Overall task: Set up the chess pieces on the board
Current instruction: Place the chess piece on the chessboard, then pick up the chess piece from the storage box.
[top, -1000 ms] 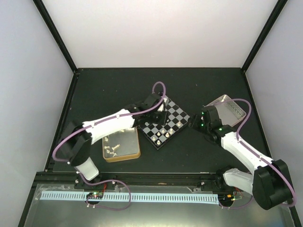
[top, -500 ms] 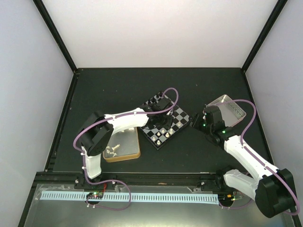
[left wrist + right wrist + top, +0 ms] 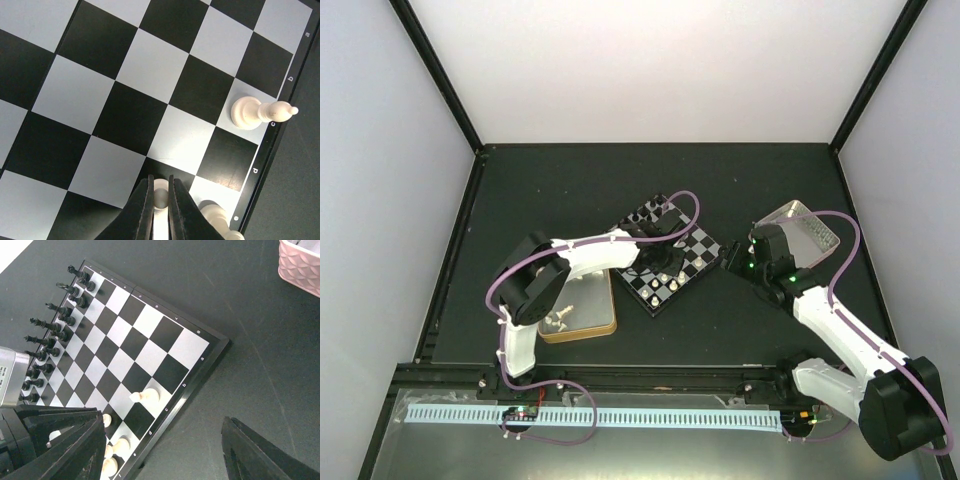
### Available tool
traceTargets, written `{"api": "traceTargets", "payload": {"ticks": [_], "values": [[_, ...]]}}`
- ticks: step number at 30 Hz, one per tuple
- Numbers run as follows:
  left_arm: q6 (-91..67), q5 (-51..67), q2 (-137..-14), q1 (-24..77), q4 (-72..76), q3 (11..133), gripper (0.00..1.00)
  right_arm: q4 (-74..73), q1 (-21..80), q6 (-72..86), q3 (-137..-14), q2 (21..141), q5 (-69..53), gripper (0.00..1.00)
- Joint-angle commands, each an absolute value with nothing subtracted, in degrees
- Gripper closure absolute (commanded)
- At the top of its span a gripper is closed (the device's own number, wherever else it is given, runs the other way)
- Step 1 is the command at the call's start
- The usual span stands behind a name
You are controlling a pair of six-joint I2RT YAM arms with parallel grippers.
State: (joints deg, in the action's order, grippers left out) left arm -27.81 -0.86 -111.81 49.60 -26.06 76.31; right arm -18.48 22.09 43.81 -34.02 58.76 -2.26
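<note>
The board lies tilted at mid-table, with black pieces lined along its far-left edge and a few cream pieces near its near edge. My left gripper is over the board's near part. In the left wrist view its fingers are shut on a cream pawn standing on a dark square of the board. A cream piece stands on square c, another by e. My right gripper hangs open and empty beside the board's right corner; its view shows the board, the black pieces and the pawn.
A gold-rimmed tin holding several cream pieces lies left of the board. A pinkish silver tray sits at the right behind the right arm, also in the right wrist view. Black frame posts bound the table.
My left gripper has moved from the board's far side toward its near edge and lowered, its elbow moving toward the board. The right arm has barely shifted.
</note>
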Motion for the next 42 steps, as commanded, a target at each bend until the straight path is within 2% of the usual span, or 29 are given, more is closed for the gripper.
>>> {"api": "traceTargets", "payload": {"ticks": [1, 6, 14, 21, 27, 33, 42], "values": [[-27.79, -0.65, -113.11, 50.12, -26.92, 78.40, 0.94, -18.51, 21.91, 43.26, -34.10, 58.37, -2.72, 0.36], [-28.21, -0.33, -112.59, 50.12, -27.68, 78.40, 0.86, -18.54, 21.88, 43.18, -34.10, 58.15, -2.82, 0.36], [-27.91, 1.18, -110.87, 50.13, -28.30, 78.85, 0.83, -18.51, 21.88, 43.24, -34.19, 57.97, -3.24, 0.36], [-28.48, 0.53, -106.10, 48.80, -30.28, 80.62, 0.69, -18.59, 21.91, 41.75, -35.33, 57.72, -5.26, 0.35], [-31.10, -3.62, -96.97, 44.56, -32.05, 77.33, 0.60, -16.79, 22.61, 37.46, -37.82, 59.79, -11.68, 0.35], [-34.01, -9.45, -82.37, 36.83, -33.53, 65.54, 0.41, -16.23, 30.68, 33.99, -45.11, 66.91, -11.95, 0.35], [-38.43, -16.41, -58.36, 25.02, -37.69, 48.03, 0.39, -15.12, 50.18, 29.76, -62.25, 88.46, -12.52, 0.36]]}}
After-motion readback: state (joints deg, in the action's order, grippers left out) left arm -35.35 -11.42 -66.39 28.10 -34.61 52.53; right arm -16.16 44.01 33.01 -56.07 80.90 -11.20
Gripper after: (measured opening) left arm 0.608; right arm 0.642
